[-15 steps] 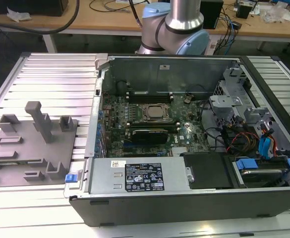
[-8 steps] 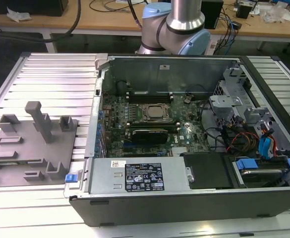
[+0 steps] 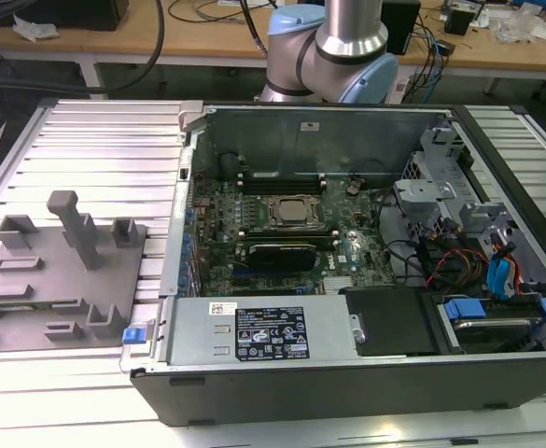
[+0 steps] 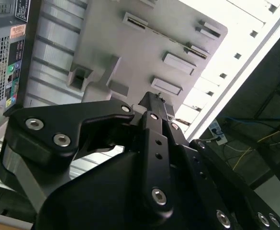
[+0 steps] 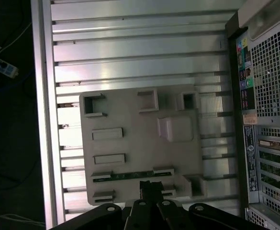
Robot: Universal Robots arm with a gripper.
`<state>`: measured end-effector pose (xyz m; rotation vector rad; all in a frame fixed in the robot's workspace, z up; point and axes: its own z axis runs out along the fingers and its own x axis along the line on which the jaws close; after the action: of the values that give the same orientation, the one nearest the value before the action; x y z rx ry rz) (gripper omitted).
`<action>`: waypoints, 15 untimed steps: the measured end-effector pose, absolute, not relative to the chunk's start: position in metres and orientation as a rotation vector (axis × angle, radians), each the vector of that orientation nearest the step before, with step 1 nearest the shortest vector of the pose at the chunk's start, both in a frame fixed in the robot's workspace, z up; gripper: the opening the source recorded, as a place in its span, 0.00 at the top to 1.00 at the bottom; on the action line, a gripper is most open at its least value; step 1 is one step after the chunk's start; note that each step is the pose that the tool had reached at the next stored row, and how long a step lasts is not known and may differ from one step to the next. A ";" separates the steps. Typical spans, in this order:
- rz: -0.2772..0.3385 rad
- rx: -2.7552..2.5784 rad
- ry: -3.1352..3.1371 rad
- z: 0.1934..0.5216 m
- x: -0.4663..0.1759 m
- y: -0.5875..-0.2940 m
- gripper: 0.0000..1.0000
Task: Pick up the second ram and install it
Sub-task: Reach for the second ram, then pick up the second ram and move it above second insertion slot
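Observation:
The second ram (image 5: 130, 176) is a thin green stick lying in a long slot of the grey holder tray (image 5: 130, 120), near one edge of the tray. My gripper (image 5: 150, 188) hangs above the tray, just beside the stick's middle and apart from it. Its dark fingers look pressed together with nothing between them. In the second wrist view the gripper (image 4: 155, 101) points down at the same tray (image 4: 130, 57). In the exterior view the tray (image 3: 58, 280) lies at the exterior view's left of the open computer case (image 3: 347, 233).
The case holds the motherboard (image 3: 291, 224) with its processor socket, black memory slots (image 3: 282, 177), cables (image 3: 459, 261) and a power supply (image 3: 263, 336). Ribbed aluminium table (image 3: 105, 149) surrounds the tray. The arm's base (image 3: 338, 47) stands behind the case.

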<state>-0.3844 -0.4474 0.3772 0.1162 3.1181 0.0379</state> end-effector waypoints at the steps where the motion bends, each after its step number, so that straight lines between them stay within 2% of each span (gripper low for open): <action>1: 0.038 0.116 3.118 0.377 -0.384 -0.447 0.89; 15: 0.038 0.064 3.120 0.377 -0.384 -0.448 0.89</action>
<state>-0.3844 -0.4475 0.3771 0.0642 3.1199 0.0379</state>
